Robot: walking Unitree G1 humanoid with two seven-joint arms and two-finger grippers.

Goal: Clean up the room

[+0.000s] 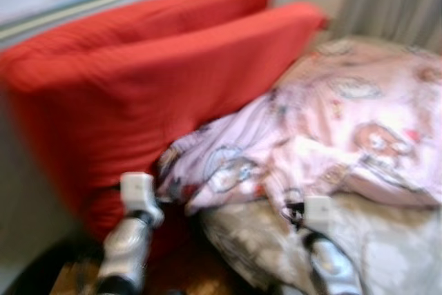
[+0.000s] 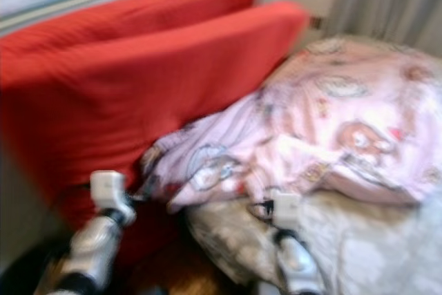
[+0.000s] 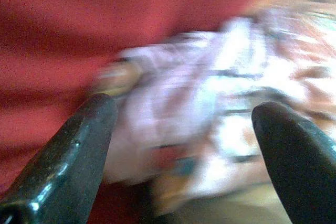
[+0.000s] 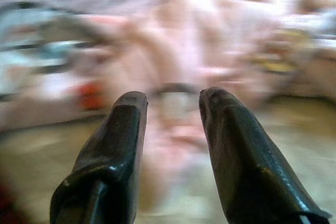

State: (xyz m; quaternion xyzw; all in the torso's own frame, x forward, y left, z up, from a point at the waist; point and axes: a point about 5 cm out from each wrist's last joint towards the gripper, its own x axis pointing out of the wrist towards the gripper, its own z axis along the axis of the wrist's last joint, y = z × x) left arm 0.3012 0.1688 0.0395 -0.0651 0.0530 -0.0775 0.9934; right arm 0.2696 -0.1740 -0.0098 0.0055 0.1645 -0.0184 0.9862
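Pink, soft and light, the rumpled blanket (image 1: 331,136) beside the red cushions (image 1: 138,88) should bunch easily at its near edge, where both parted pincers, left pincer (image 3: 184,150) and right pincer (image 4: 173,145), point.

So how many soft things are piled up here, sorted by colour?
Red cushions: 2, a front one and a back one
Pink patterned blanket: 1
Pale grey-beige bed cover underneath: 1
Total: 4
The pictures are blurred, so finer details cannot be made out.
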